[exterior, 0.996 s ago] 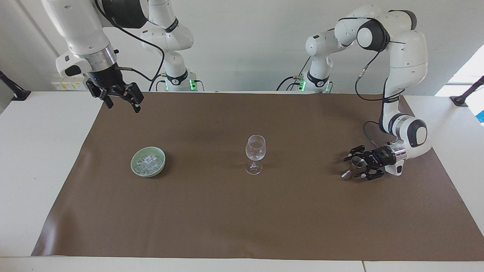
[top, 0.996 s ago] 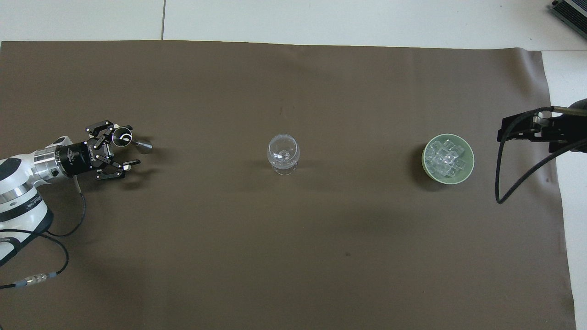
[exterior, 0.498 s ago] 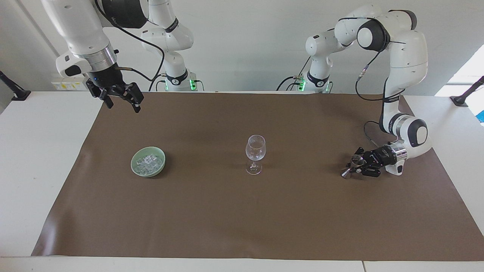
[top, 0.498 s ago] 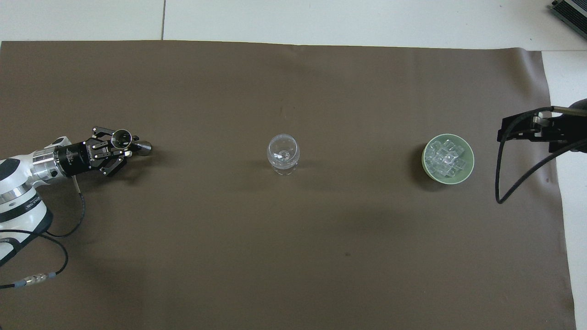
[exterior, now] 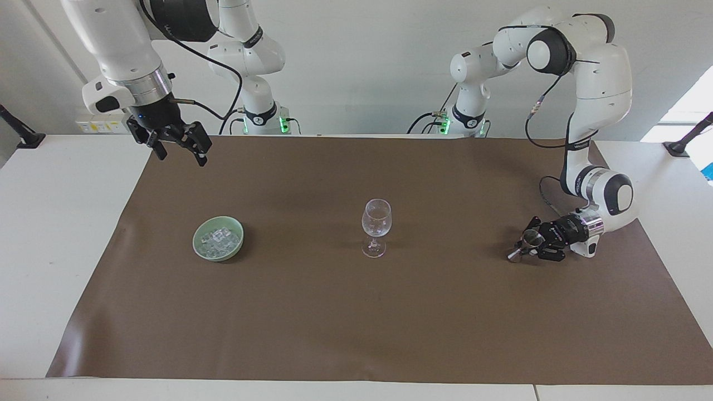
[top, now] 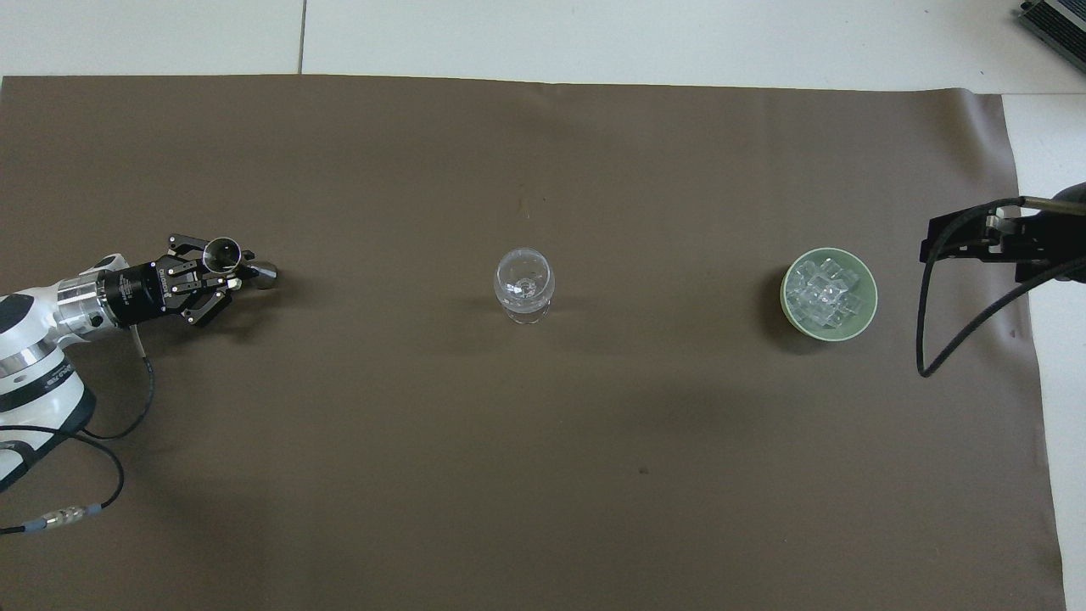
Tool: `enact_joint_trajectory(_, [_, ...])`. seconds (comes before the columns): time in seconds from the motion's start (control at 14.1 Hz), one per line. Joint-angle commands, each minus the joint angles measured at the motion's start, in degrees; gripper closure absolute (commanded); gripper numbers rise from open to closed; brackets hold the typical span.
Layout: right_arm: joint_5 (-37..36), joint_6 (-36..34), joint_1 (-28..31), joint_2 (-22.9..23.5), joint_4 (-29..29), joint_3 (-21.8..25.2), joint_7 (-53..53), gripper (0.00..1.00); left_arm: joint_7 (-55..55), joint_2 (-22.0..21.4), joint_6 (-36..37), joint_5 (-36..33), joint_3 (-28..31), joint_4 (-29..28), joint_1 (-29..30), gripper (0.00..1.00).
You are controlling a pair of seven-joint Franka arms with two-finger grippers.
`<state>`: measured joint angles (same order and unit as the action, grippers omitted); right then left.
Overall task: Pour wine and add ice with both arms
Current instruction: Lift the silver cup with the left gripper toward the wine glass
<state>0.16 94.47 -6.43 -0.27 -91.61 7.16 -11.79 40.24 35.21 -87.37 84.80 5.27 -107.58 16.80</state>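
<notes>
A small metal jigger [exterior: 526, 246] [top: 222, 251] is upright at the left arm's end of the brown mat, and my left gripper [exterior: 533, 249] [top: 231, 270] is low over the mat, shut on it. A clear stemmed glass [exterior: 376, 223] [top: 523, 287] stands upright mid-mat. The ice [exterior: 220, 239] [top: 827, 293] is heaped in a pale green bowl [exterior: 196, 243] [top: 786, 297] toward the right arm's end. My right gripper [exterior: 182, 157] hangs open and empty, high over the right arm's end of the mat. No wine is visible.
The brown mat [exterior: 356, 334] covers most of the white table [exterior: 55, 223]. A black cable [top: 933, 339] droops from the right arm's hand beside the bowl. Only mat lies between glass, bowl and jigger.
My left gripper closed from open onto the jigger, then drew back slightly toward the left arm's end. The right arm has stayed still.
</notes>
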Motion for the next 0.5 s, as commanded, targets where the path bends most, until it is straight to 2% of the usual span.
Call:
enact_joint_trajectory(0.0, [1.33, -0.25, 0.37, -1.22, -1.29, -0.04, 1.16, 0.00, 4.48, -4.17, -0.09, 1.33, 0.09, -1.75, -0.71, 1.00])
enact_joint_trajectory(0.43, [1.33, -0.25, 0.37, -1.22, -1.29, -0.04, 1.16, 0.00, 4.94, -8.04, 1.14, 1.33, -0.09, -1.31, -1.50, 1.00])
